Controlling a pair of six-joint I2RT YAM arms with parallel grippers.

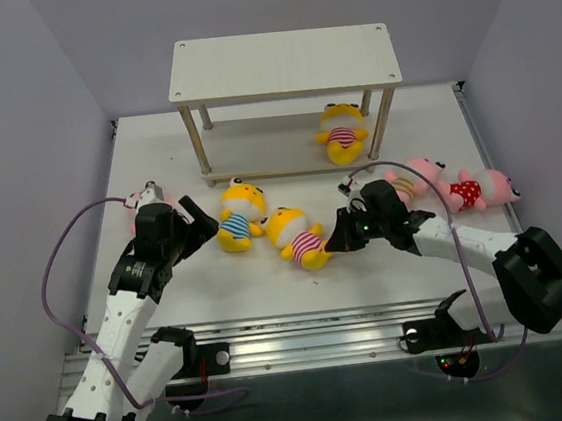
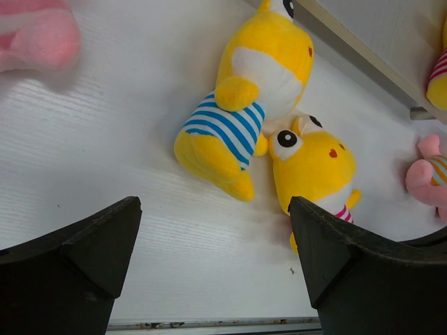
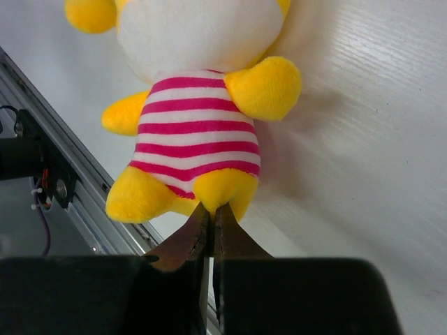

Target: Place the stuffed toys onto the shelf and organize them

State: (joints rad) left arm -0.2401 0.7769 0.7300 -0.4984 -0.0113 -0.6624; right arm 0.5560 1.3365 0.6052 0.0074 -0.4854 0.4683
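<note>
A small two-tier shelf (image 1: 284, 64) with cream-white rectangular boards and four thin, pale wooden legs stands at the far side of a white table with a finely ribbed surface (image 1: 155, 163). One soft yellow plush doll in a pink-striped outfit (image 1: 342, 132) lies on the lower board, towards its right end; the top board is bare. Two more yellow dolls lie side by side on the table in front of the shelf: one in a blue-and-white striped outfit (image 1: 236, 218) and one in pink-and-white stripes (image 1: 299, 237). The left gripper (image 1: 200, 222), black and angular, hovers just left of the blue-striped doll with its fingers spread wide and nothing between them. A fuzzy pink doll (image 1: 143, 197) lies behind the left arm, partly hidden by it. The right gripper (image 1: 340, 236) sits at the right side of the pink-striped doll, its fingers pressed together with only a thin seam between them, tips touching the doll's rounded yellow foot; whether any plush is pinched there cannot be told. Behind the right arm lie a pink doll in a striped outfit (image 1: 411, 183) and a pink doll in red polka dots (image 1: 476, 190), side by side near the shelf's right legs.
</note>
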